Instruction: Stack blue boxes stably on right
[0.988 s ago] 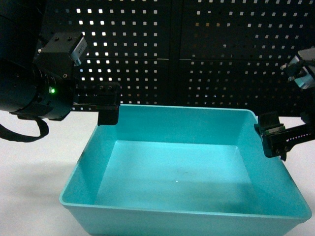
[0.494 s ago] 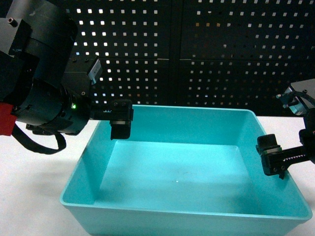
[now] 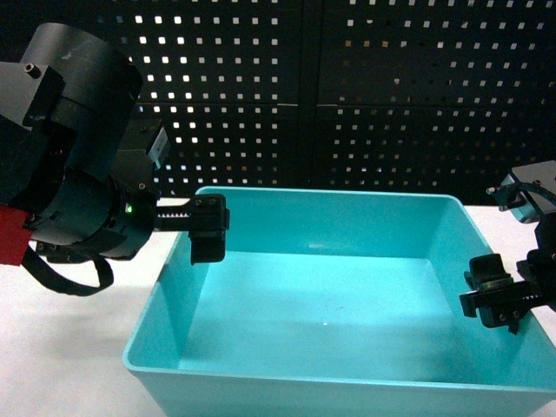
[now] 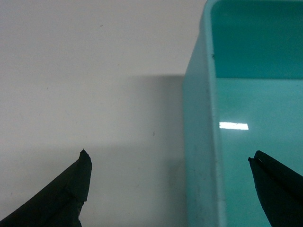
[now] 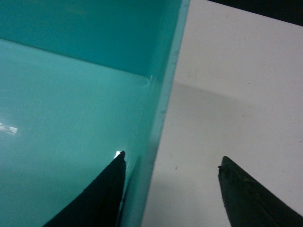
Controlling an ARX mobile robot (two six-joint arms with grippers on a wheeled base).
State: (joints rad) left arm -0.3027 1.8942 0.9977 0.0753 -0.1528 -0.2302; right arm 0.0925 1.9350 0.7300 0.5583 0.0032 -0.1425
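My left gripper (image 4: 168, 189) and right gripper (image 5: 170, 191) are both open, each straddling a side wall of the blue box (image 3: 347, 295). The box has slid a bit toward the table's (image 3: 69, 347) right. Good, that's where it stacks.

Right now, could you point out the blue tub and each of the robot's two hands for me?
blue tub (image 3: 330, 201): head view, far rim.
left hand (image 4: 170, 189): left wrist view, midway between fingertips, straddling the tub's wall.
right hand (image 5: 173, 163): right wrist view, midway between fingertips.
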